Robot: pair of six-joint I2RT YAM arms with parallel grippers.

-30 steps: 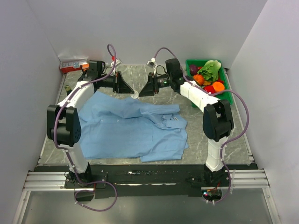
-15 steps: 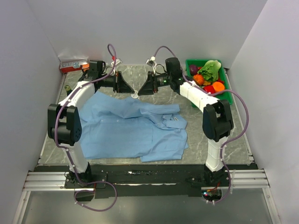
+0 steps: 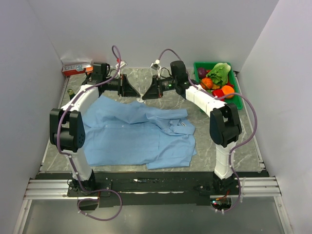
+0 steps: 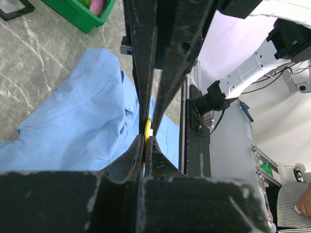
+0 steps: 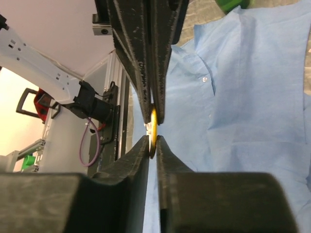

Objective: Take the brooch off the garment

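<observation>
The garment, a light blue collared shirt, lies flat across the middle of the table and also shows in the left wrist view and the right wrist view. The brooch, a thin gold disc seen edge-on, is held in the air beyond the shirt's far edge. My left gripper and right gripper meet tip to tip there. The left gripper is shut on the brooch's edge. The right gripper is shut on its opposite edge.
A green bin with lettuce and other produce stands at the far right; its corner shows in the left wrist view. A red and white box sits at the far left corner. White walls enclose the table.
My right gripper has moved left toward the left gripper, closing the gap, and now pinches the brooch together with it. The left arm and the shirt have hardly moved.
</observation>
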